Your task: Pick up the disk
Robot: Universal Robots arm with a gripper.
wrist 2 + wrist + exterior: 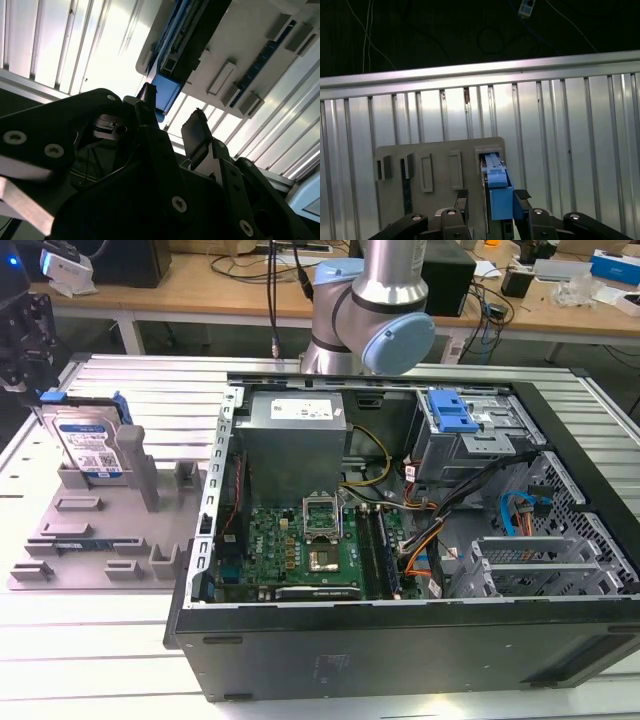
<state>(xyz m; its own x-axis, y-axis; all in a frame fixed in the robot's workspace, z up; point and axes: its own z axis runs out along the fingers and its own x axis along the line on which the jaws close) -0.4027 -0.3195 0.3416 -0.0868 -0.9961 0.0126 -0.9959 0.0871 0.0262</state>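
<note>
A slatted metal table (100, 670) spreads beneath the claw (492, 196) and everything else. The open case (400, 660) lies on it well away from the claw, toward the exterior view's right. The arm (385, 300) rises behind that case, far from the claw's end. Inside the case the grey power supply (295, 440), the green board (300, 540) and a blue latch (450, 412) all lie well apart from the claw.

Directly below the claw is a grey tray (90, 550), and its slots and ribs can be seen under the fingers in the first wrist view (440, 150). The disk (95, 445) stands upright on edge in one of the tray's slots, just under the claw, with its label facing out in the exterior view. In the exterior view the claw (28, 360) hangs over the disk's upper corner.

The claw is released: its two fingers (522, 196) are spread and straddle the disk's blue rail (500, 202), which shows between them in both wrist views (165, 92). One finger is just beside the rail. The other finger (462, 198) stands apart from it, with a strip of tray between. Whether either pad touches the disk cannot be told.
</note>
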